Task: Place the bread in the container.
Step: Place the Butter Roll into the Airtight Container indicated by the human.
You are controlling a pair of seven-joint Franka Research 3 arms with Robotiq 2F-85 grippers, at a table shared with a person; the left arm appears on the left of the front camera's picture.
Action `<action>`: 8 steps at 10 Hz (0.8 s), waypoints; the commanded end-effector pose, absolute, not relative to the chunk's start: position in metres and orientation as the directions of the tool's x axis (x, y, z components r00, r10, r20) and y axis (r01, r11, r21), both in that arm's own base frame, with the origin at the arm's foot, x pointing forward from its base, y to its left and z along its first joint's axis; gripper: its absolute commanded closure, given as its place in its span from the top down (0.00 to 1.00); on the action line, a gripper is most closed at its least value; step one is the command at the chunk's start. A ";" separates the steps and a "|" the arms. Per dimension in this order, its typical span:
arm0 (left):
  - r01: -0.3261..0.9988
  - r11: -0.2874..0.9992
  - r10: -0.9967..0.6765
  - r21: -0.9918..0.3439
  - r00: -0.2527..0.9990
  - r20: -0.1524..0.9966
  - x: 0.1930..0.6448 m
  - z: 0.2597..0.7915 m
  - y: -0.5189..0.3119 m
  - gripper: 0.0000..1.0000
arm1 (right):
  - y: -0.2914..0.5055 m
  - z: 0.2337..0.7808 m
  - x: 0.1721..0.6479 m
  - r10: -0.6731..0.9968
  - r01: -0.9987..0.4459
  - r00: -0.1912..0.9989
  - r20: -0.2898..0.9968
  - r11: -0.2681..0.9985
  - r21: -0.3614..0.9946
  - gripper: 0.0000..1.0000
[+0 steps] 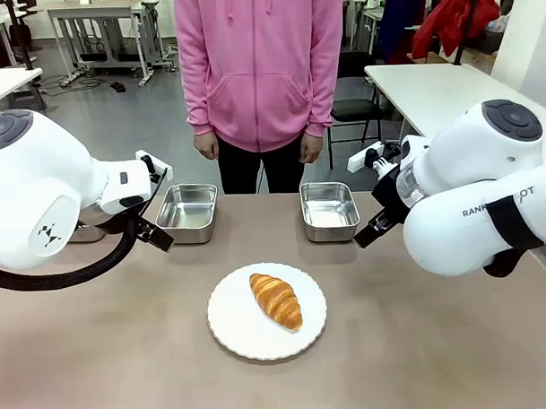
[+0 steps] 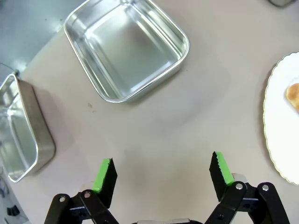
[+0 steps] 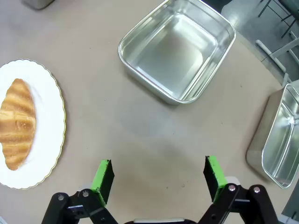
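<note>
Golden-brown, ridged croissant (image 1: 276, 299) lies nearest the front camera, slantwise on a round white plate with a scalloped rim (image 1: 228, 327), a little right of the plate's middle. The plate sits on the matt taupe tabletop (image 1: 422, 352), midway between the two arms, and the croissant is free of both pincers.

Farther back, the left pincer (image 2: 162, 161) hangs over bare tabletop, its green-padded fingers wide apart and empty. The right pincer (image 3: 158, 162) is likewise spread and empty above bare tabletop.

Beyond each pincer stands a shallow rectangular stainless-steel pan with rounded corners and a rolled rim. The left pan (image 1: 187, 212) and the right pan (image 1: 330, 211) are both empty. They stand well apart from each other and from the plate, near the tabletop's far edge.

In the left wrist view a third pan (image 2: 14, 130) of the same kind stands near the left pan. In the right wrist view a fourth pan (image 3: 280, 140) stands near the right pan.

At the far side a person in a pink hooded sweatshirt (image 1: 259, 70) stands facing the tabletop.
</note>
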State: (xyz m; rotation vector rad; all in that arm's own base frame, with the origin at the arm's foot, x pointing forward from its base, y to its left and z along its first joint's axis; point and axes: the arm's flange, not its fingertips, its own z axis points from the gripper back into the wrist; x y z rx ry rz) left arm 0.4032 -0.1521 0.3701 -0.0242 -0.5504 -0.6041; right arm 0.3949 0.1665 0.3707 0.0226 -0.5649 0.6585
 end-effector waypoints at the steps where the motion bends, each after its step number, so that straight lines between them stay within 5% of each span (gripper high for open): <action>1: 0.545 0.827 -0.533 0.136 0.684 0.498 0.403 0.370 -0.152 1.00 | 0.166 0.371 0.395 0.573 -0.585 0.647 0.504 0.796 -0.154 1.00; 4: 0.545 0.827 -0.533 0.136 0.684 0.498 0.403 0.370 -0.152 1.00 | 0.167 0.371 0.395 0.573 -0.585 0.647 0.504 0.796 -0.155 1.00; 8: 0.602 0.798 -0.463 -0.014 0.628 0.625 0.441 0.471 -0.021 1.00 | 0.090 0.498 0.418 0.562 -0.623 0.577 0.592 0.772 -0.126 1.00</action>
